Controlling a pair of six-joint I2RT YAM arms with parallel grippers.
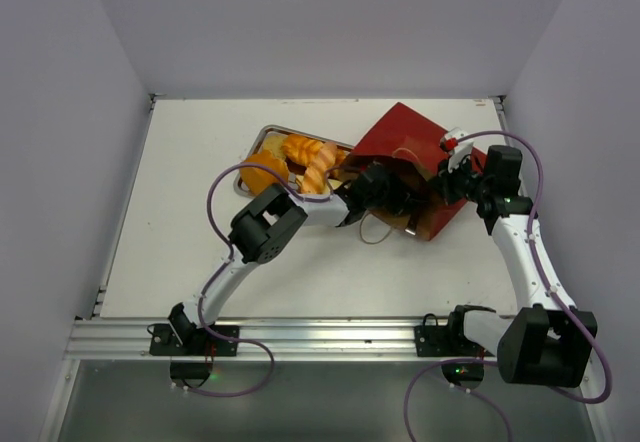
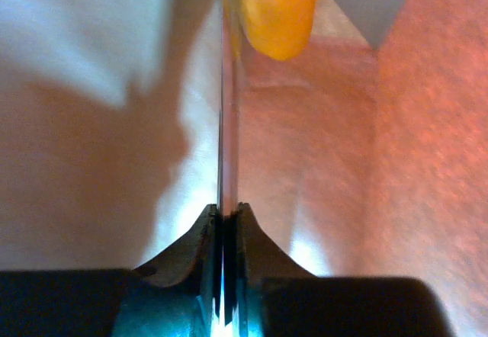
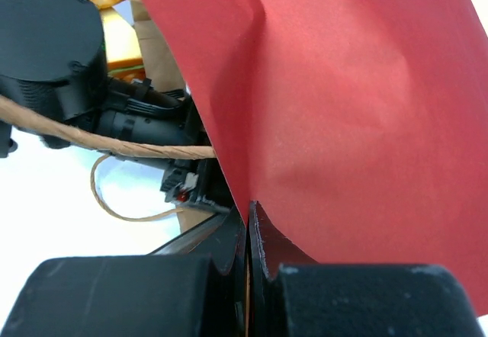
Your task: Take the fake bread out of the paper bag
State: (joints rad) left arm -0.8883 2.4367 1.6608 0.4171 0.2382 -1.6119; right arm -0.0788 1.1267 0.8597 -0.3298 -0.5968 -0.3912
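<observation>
Here's the paper bag [image 1: 405, 142], red side up, slumped on the counter [image 1: 200, 252] toward the far right corner, its mouth turned to the left. Just beside that mouth, near the middle of the far edge, sits a metal tray [image 1: 275, 130] with fake bread [image 1: 308, 157] piled in it. A round orange loaf [image 1: 265, 169] fills the tray's left end, with a striped golden bun next to it.

The left gripper [image 1: 385, 194] is right at the bag's mouth. Its wrist view shows the fingers [image 2: 255, 238] pressed together on a thin sheet seen edge-on, which looks like a wall of the bag. Brown-pink kraft paper glows on the right side. One glossy orange piece [image 2: 278, 9] sits at the top of that view, close against the sheet.

The right gripper [image 1: 447, 177] reaches in from the counter's right edge, fingers [image 3: 271, 238] clamped on the red paper at the bag's right side. In its own camera the red wall fills the right half. The left arm's black wrist sits at the left with a string handle [image 3: 114, 146] stretched across it, and a second loop of string lies on the counter below.
</observation>
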